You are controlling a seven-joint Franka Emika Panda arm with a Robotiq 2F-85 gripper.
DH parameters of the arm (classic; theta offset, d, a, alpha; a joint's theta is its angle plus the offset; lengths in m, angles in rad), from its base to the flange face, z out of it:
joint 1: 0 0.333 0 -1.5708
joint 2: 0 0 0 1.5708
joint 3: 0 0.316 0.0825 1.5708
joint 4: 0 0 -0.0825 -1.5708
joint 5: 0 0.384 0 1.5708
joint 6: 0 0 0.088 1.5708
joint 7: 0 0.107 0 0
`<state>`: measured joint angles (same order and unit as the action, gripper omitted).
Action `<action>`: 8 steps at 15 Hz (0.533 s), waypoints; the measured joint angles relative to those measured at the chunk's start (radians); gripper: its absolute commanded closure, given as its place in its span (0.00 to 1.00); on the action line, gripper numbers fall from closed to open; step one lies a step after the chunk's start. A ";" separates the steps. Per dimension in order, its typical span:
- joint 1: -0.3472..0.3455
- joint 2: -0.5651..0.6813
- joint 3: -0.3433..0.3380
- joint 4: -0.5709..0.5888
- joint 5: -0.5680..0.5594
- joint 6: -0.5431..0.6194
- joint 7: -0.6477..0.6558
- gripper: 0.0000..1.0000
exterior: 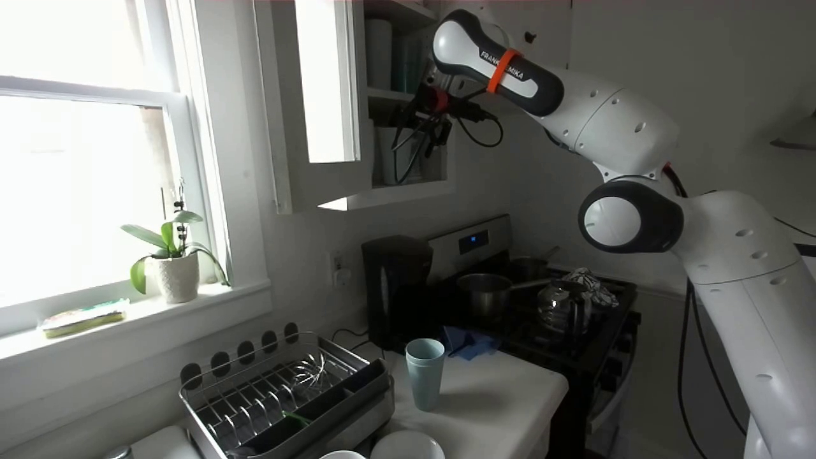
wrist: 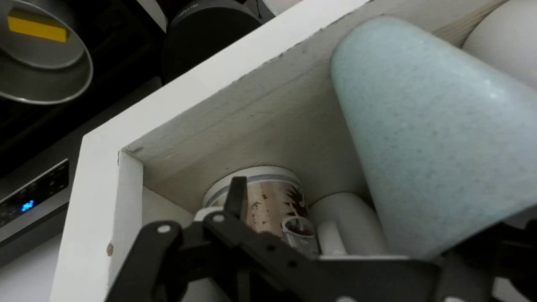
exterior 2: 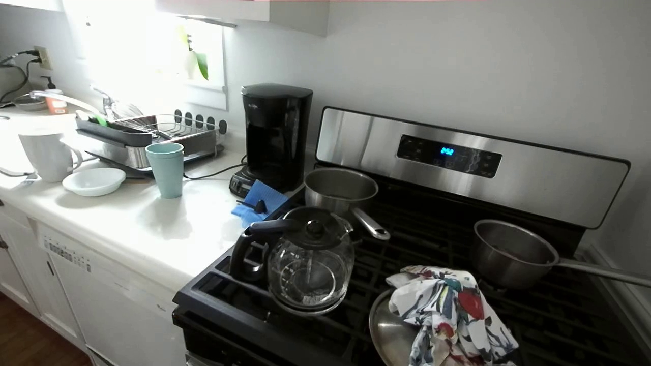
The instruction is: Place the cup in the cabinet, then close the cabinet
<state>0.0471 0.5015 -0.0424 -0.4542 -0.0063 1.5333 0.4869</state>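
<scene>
cup [wrist: 432, 134] in open cab [wrist: 272, 121] nr patterned mug [wrist: 266, 203] & white mug [wrist: 356, 222], claw [exterior: 436, 140] close by w/ jaws spread wide

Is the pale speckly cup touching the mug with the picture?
Apart. In the wrist view, the shelf shows between the pale cup and the picture mug; lower down, a white mug shows between them.

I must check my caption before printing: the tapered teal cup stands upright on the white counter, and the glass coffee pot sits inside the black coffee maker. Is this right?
One place is wrong: the glass coffee pot sits on the black stove, as both exterior views show. The tapered teal cup does stand upright on the white counter.
</scene>
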 measured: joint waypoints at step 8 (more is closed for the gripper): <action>0.003 -0.002 -0.017 0.002 -0.010 0.016 0.003 0.00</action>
<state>0.0501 0.4992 -0.0598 -0.4524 -0.0161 1.5494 0.4900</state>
